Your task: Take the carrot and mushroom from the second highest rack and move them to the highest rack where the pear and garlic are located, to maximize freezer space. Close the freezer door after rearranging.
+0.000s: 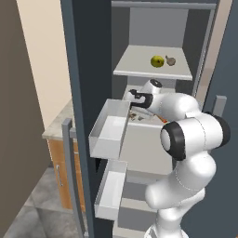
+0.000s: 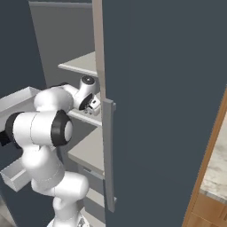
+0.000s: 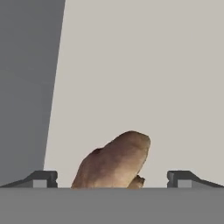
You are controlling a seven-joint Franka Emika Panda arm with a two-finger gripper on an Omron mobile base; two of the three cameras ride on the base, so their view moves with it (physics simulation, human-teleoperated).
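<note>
Across the left base view, the tall dark freezer [image 1: 88, 69] stands with its door [image 1: 79, 153] swung open to the left, two white door bins [image 1: 109, 132] hanging on the door's inner face. Reaching into the cabinet, the white arm [image 1: 186, 139] bends from the lower right toward the second highest rack [image 1: 139, 122]. Above it sits the highest rack [image 1: 153, 67], carrying the yellow-green pear [image 1: 157, 61] with the small garlic [image 1: 171, 61] just to its right. On the second rack, an orange sliver of the carrot [image 1: 163, 120] shows just right of the wrist. At the hand, the gripper [image 3: 112, 177] is spread wide and grasps nothing; the brown mushroom [image 3: 114, 162] lies on the pale shelf between its two tips, touching neither of them.
</note>
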